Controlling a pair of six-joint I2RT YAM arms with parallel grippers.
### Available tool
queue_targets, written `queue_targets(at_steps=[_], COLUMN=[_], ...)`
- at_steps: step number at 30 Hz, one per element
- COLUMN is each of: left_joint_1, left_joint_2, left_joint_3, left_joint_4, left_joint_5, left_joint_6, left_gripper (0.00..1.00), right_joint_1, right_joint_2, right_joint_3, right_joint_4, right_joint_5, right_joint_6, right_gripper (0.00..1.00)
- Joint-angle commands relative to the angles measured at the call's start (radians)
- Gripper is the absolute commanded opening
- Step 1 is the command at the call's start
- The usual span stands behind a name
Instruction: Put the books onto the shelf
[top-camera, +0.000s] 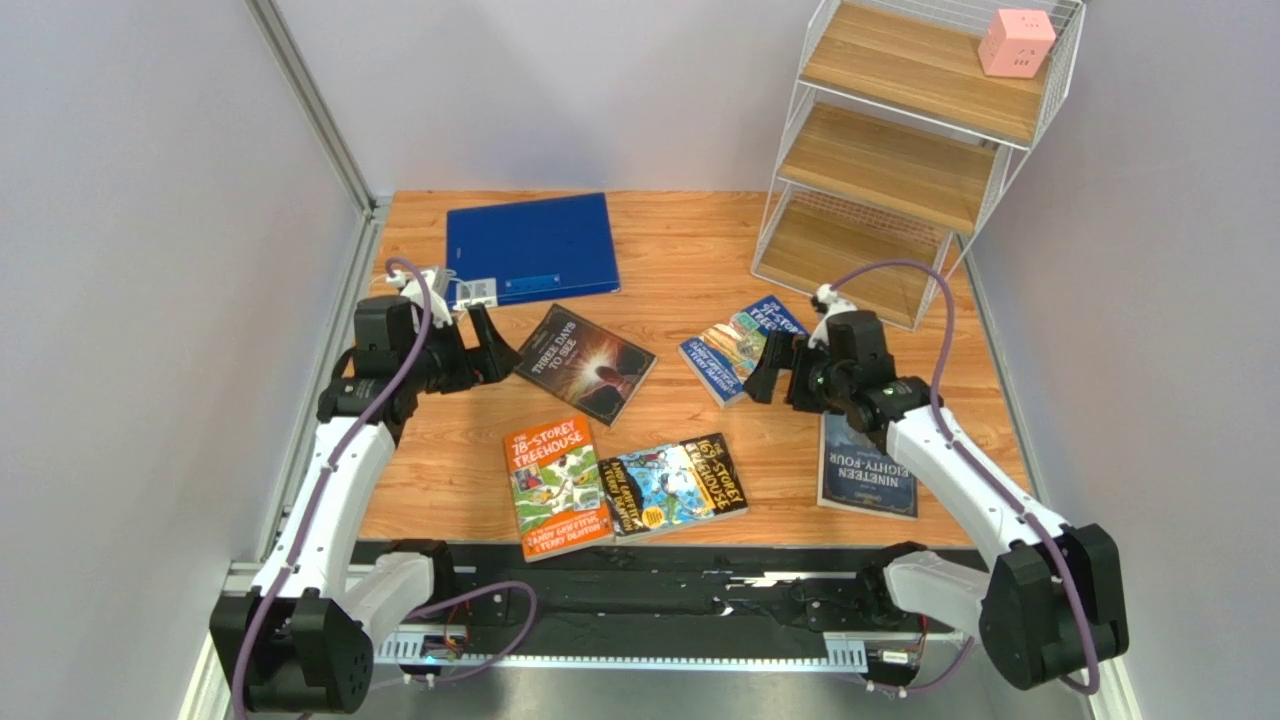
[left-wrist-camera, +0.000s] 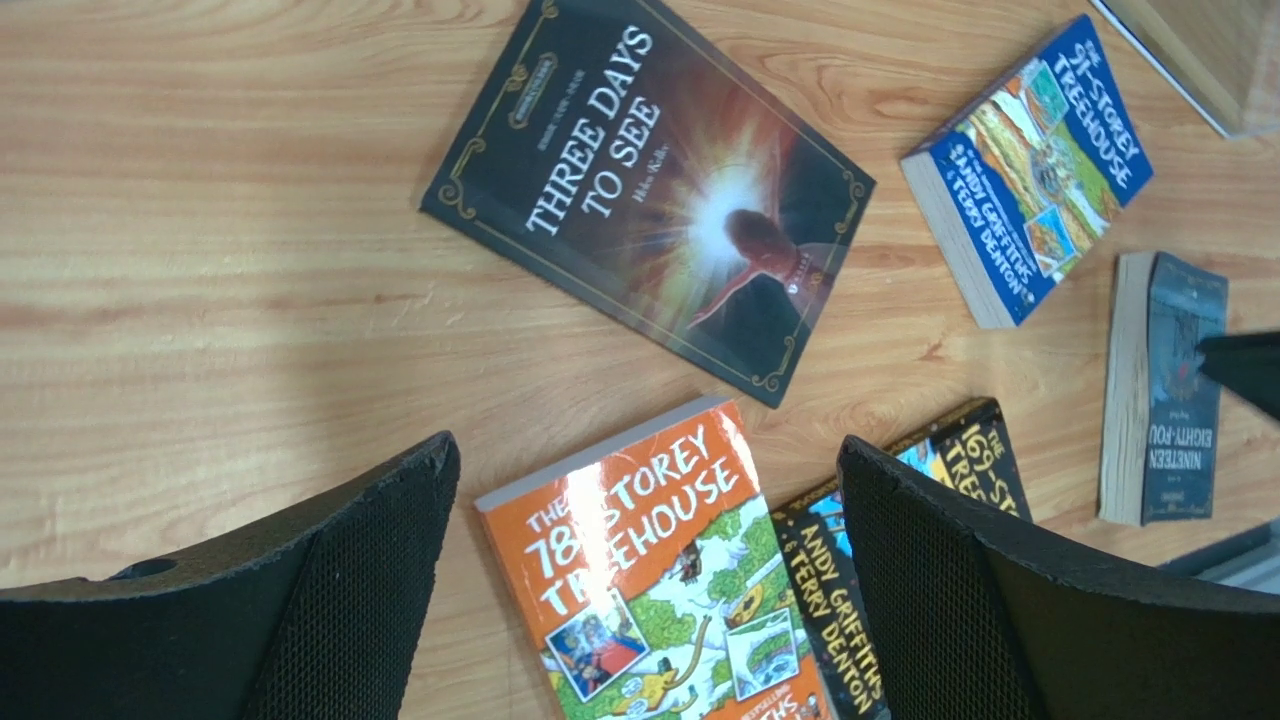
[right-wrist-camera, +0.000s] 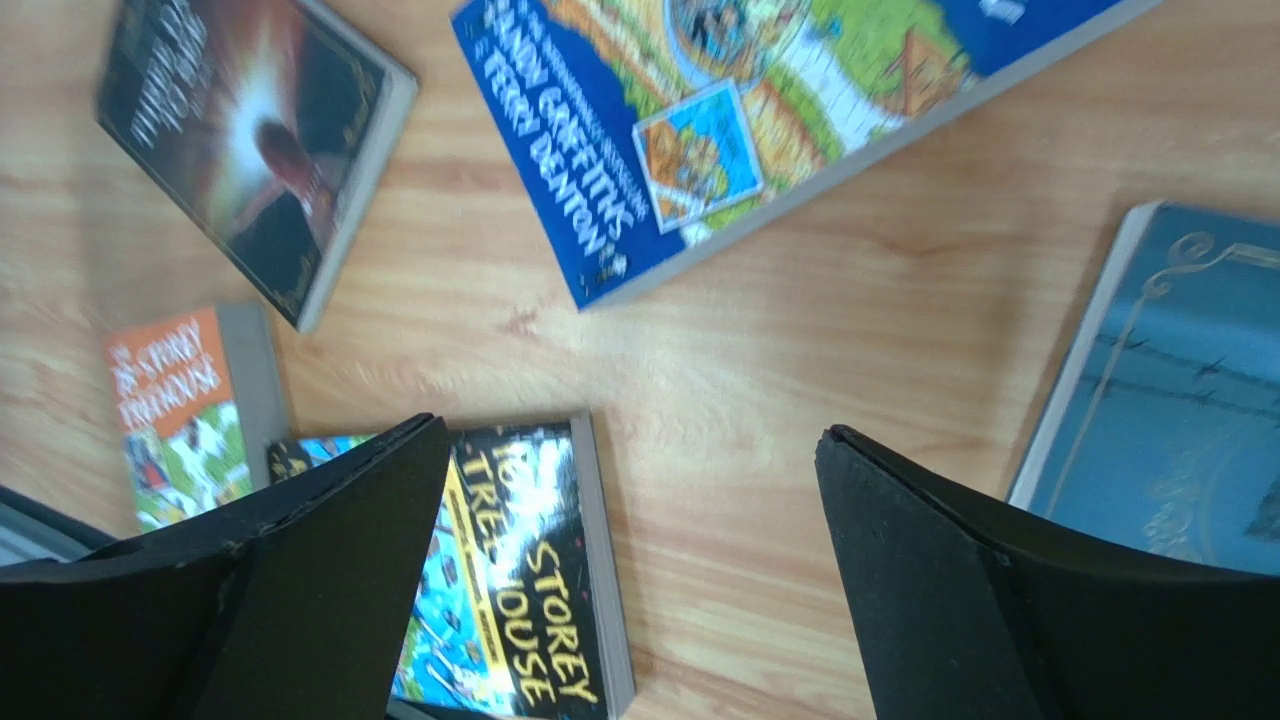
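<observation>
top: arm bases (top-camera: 293, 653) nearest; five bks (top-camera: 586, 363) flat on table (top-camera: 676, 255), shelf (top-camera: 899, 158) beyond, bookless. l wrist: l gripper (left-wrist-camera: 646, 450) wide, empty, orange treehouse bk (left-wrist-camera: 661, 585) framed between fingers (left-wrist-camera: 346, 570), prob lining up pick. r wrist: r gripper (right-wrist-camera: 631, 432) wide, empty, above table.

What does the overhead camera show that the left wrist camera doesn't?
Only overhead: the blue binder, and the pink cube atop the shelf. Only left wrist: the meshed inner faces of its own open fingers, close up. Both: the table with Three Days to See, Nineteen Eighty-Four, orange Treehouse, dark Treehouse and blue Treehouse.
</observation>
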Motion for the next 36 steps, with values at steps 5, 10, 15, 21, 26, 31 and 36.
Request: queue_targets(at_steps=[5, 10, 15, 21, 26, 31, 36], left_joint_1=[0.004, 0.004, 0.004, -0.032, -0.059, -0.059, -0.062], left_joint_2=[-0.036, -0.080, -0.046, 0.137, 0.162, 0.137, 0.130], left_joint_3=[-0.032, -0.159, -0.184, -0.135, -0.185, -0.247, -0.274], left_joint_4=[-0.074, 0.012, -0.057, -0.204, -0.161, -0.111, -0.104], left_joint_5=[-0.099, -0.004, -0.005, -0.062, -0.108, -0.124, -0.137], left_joint_6=[-0.168, -0.267, -0.316, -0.287, -0.353, -0.388, -0.373], left_gripper=[1.00, 0.99, 0.30, 0.00, 0.00, 0.00, 0.00], right_joint_1=[0.161, 0.284, 0.398, 0.488, 0.525, 0.548, 0.573], right_joint_2=[-0.025, 0.044, 0.104, 0.228, 0.310, 0.437, 0.590], right_joint_3=[0.086, 0.109, 0.111, 0.149, 0.195, 0.266, 0.395], right_joint_4=[-0.113, -0.119, -0.053, 0.048, 0.142, 0.228, 0.239], right_joint_5=[0.145, 0.148, 0.117, 0.061, -0.034, -0.109, -0.203], right_joint_6=[-0.026, 0.008, 0.037, 0.065, 0.065, 0.079, 0.103], right_gripper=[1.00, 1.00, 1.00, 1.00, 0.74, 0.68, 0.73])
